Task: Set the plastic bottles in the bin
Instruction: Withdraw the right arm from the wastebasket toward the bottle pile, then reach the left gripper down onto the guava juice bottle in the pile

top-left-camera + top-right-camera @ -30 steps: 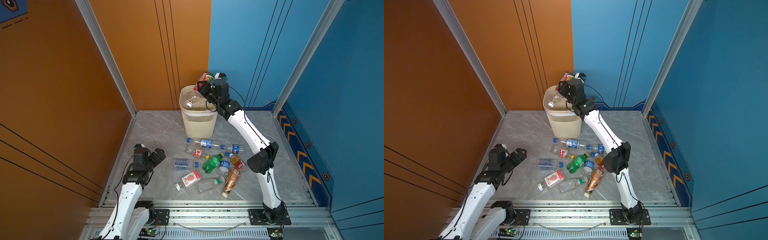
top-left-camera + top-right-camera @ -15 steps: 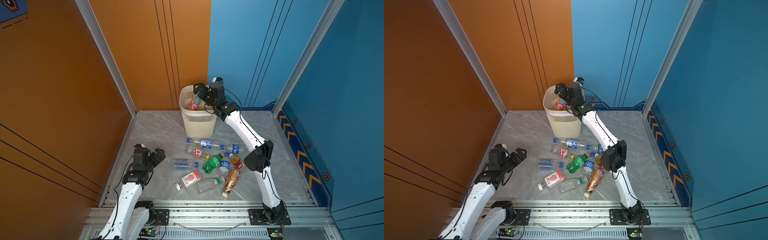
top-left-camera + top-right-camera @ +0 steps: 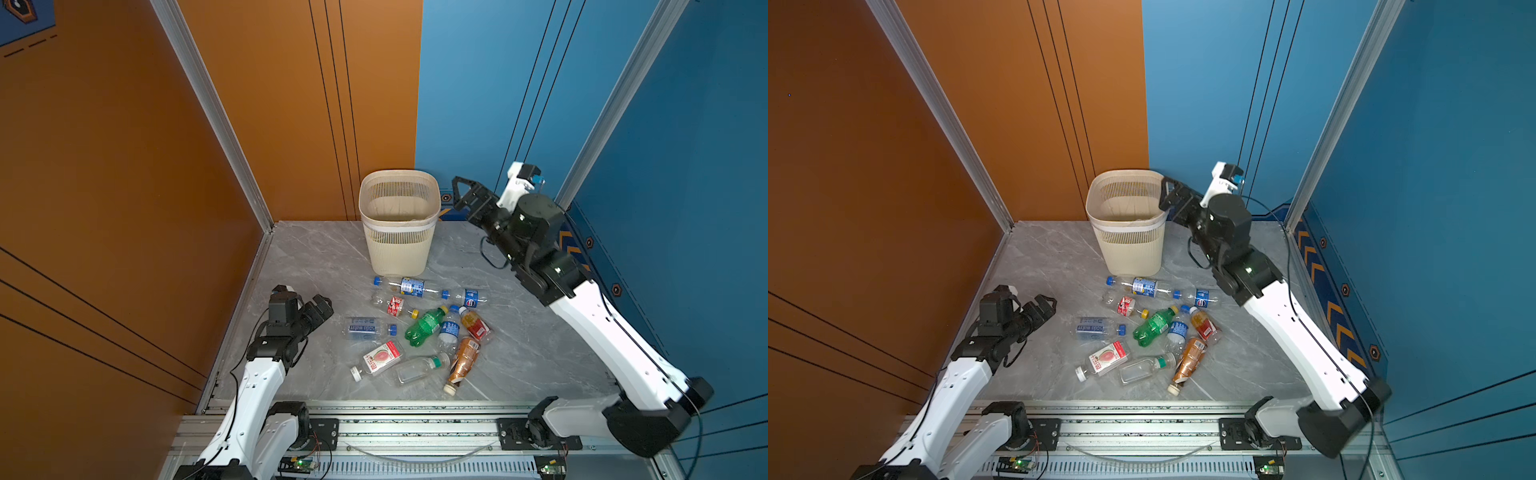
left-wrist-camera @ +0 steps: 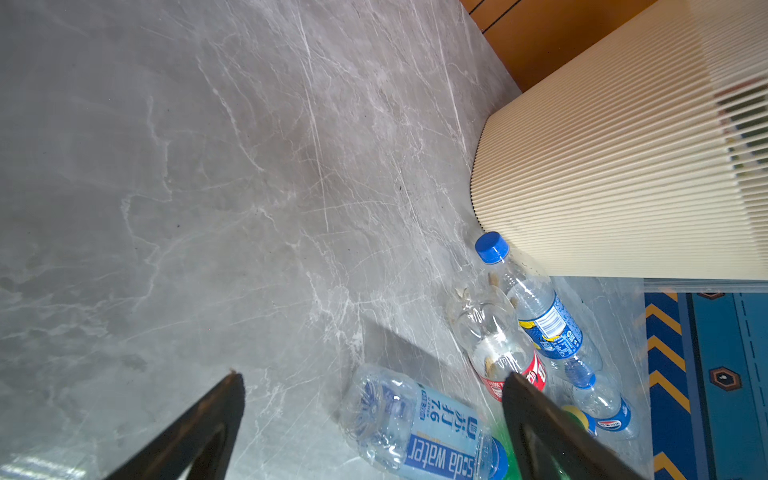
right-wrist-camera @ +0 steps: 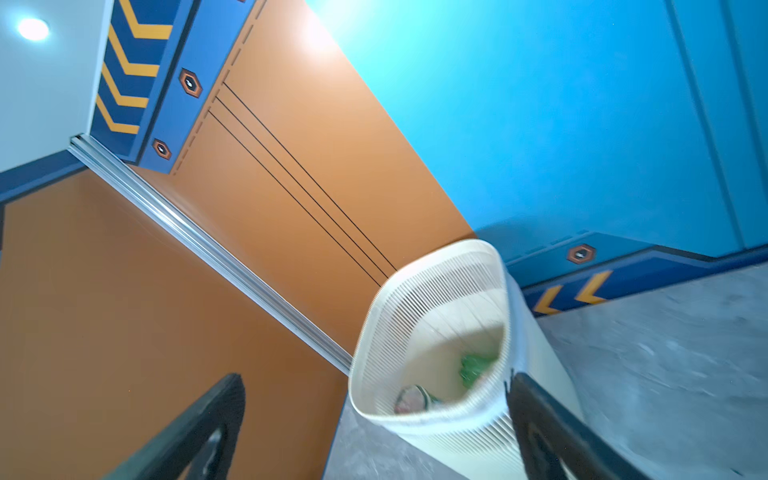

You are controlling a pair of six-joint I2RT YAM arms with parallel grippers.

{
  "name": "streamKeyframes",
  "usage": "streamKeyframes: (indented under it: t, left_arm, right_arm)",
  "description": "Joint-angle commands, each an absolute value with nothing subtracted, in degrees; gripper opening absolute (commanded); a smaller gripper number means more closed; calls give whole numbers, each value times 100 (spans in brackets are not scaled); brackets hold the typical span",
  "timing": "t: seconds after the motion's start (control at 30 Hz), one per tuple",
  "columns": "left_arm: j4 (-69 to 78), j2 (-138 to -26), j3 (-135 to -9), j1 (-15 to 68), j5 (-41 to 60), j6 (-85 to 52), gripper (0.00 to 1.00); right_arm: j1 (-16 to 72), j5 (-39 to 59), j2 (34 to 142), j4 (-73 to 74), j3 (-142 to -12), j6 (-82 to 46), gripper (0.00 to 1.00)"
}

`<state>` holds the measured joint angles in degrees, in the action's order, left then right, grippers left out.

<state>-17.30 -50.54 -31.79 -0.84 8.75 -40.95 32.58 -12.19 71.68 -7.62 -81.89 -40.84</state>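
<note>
Bottles [image 3: 426, 326]: ten strewn on floor [image 3: 316, 266] near side of one bin [image 3: 399, 245], at least two inside. Left gripper [image 3: 303, 296] spread wide, empty, left of them. Right gripper [image 3: 457, 192] spread wide, empty, just right of bin rim.

The bin [image 3: 399, 249] is cream, finely ribbed in slats. The floor [image 3: 316, 257] is grey with white marble veining. A green bottle [image 3: 424, 326] lies among clear bottles [image 3: 365, 328] — labels blue, red, amber-orange; caps blue, yellow, white. Orange wall [image 3: 270, 104], blue wall [image 3: 478, 104] — the skirting strip [image 3: 1327, 299] is navy with yellow chevrons.

White arms [image 3: 602, 320], black joints [image 3: 534, 222], jaws (trailing cables [image 3: 484, 251])
</note>
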Motion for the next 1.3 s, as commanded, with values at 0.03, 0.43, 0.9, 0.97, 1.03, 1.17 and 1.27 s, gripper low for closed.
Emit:
streamKeyframes:
  t: [0.03, 0.43, 0.9, 0.97, 1.03, 1.17, 1.27]
  left_arm:
    - [-1729, -5275, -3396, -39, 1301, -3829, 98]
    - [-2699, -4973, -3522, 1068, 903, -4882, 98]
    - [-3789, -4376, -3409, 3547, -504, -3488, 90]
    - [-3788, -4614, -3448, 3883, -672, -3325, 90]
    - [-3787, -4894, -3519, 4264, -848, -3161, 90]
    - [-3688, -5457, -3663, 4820, -1018, -2905, 92]
    - [-3555, -5844, -3720, 4946, -947, -2817, 93]
  right_arm:
    - [3211, -1677, 6644, -1330, -6595, -4311, 100]
    - [2734, -1592, 5914, -1973, -5715, -4443, 99]
    - [2389, -1213, 5662, -1762, -5247, -4587, 99]
    - [2382, -1210, 5644, -1759, -5225, -4598, 99]
    - [2374, -1212, 5629, -1758, -5203, -4619, 100]
    - [2364, -1208, 5608, -1750, -5177, -4671, 100]
    - [2356, -1204, 5610, -1723, -5167, -4712, 99]
